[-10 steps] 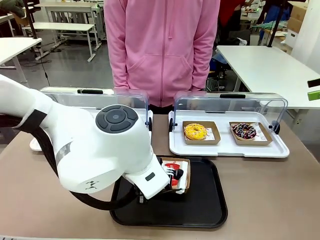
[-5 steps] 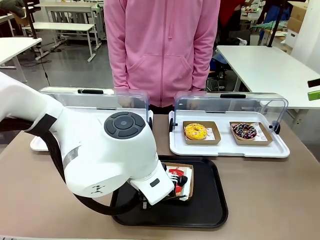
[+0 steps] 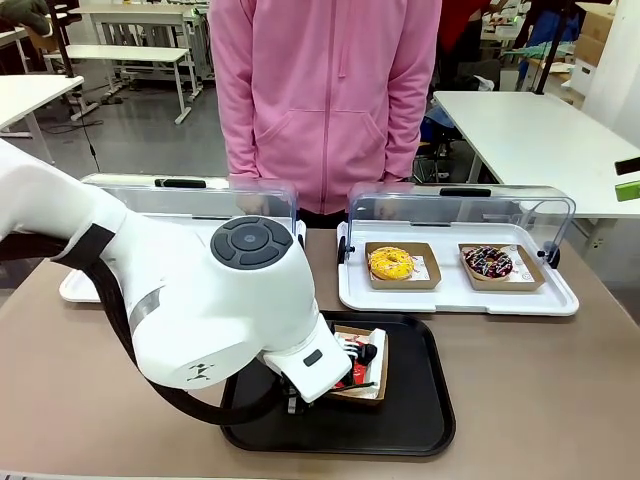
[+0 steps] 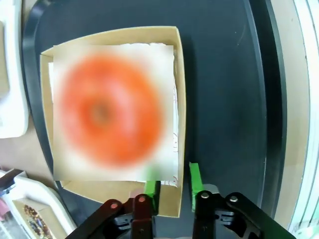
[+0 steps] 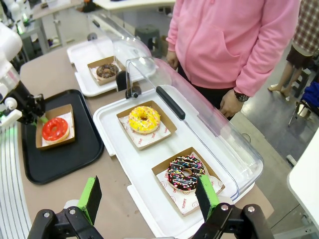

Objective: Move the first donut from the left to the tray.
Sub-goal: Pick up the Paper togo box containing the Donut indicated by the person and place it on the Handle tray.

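Observation:
The red-glazed donut (image 5: 55,128) lies in its brown cardboard holder (image 3: 376,376) on the black tray (image 3: 420,400). In the left wrist view the donut (image 4: 112,117) is blurred and the holder rests flat on the tray (image 4: 224,99). My left gripper (image 4: 173,186) straddles the holder's side wall, one green pad inside and one outside, with a small gap at each, so it is open. From the front, the left gripper (image 3: 354,352) and arm hide most of the donut. My right gripper (image 5: 148,199) hangs open and empty above the table's right end.
A white tray (image 3: 560,300) with its clear lid raised holds a yellow donut (image 3: 391,263) and a sprinkled chocolate donut (image 3: 488,262). A second lidded white tray (image 3: 75,290) sits behind my left arm. A person in a pink top (image 3: 325,100) stands at the far side.
My left gripper opened and let go of the holder with the red donut on the black tray; the holder now lies flat there.

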Motion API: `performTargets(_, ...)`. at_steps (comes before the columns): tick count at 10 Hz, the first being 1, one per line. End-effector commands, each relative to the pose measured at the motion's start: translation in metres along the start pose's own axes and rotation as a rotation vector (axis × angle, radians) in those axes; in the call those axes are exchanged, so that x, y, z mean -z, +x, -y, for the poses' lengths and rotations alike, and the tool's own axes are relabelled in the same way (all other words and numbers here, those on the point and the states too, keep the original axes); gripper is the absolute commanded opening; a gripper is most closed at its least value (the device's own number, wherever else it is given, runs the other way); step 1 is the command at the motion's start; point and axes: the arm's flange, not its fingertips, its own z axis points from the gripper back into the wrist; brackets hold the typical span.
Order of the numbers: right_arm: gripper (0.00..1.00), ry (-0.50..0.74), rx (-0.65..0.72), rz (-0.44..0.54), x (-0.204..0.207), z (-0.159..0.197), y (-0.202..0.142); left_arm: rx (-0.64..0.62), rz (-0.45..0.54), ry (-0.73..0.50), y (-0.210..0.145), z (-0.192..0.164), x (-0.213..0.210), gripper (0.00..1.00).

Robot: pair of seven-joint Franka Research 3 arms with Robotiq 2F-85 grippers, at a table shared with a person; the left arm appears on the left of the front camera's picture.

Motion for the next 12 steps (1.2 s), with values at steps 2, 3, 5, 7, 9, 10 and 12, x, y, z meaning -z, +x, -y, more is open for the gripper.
performTargets(2,1.0,-0.003,-0.025,0.038,0.002,0.002,0.001,-0.041,0.045,-0.015,-0.001,-0.007,-0.053,1.0)
performTargets(3,1.0,-0.003,-0.025,0.038,0.002,0.002,0.001,-0.039,0.036,-0.011,0.001,-0.011,-0.074,1.0)
performTargets(5,1.0,-0.003,-0.025,0.038,0.002,0.002,0.001,-0.027,0.021,0.0,0.004,-0.012,-0.096,1.0)
performTargets(7,1.0,-0.003,-0.025,0.038,0.002,0.002,0.001,-0.001,-0.01,0.001,0.003,-0.012,-0.105,1.0)
performTargets(9,1.0,-0.003,-0.025,0.038,0.002,0.002,0.001,-0.039,0.021,0.018,0.01,-0.011,-0.095,1.0)
performTargets(10,1.0,-0.003,-0.025,0.038,0.002,0.002,0.001,-0.039,0.021,0.018,0.01,-0.011,-0.095,1.0)
performTargets(12,1.0,-0.003,-0.025,0.038,0.002,0.002,0.001,-0.039,0.021,0.018,0.01,-0.011,-0.095,1.0)
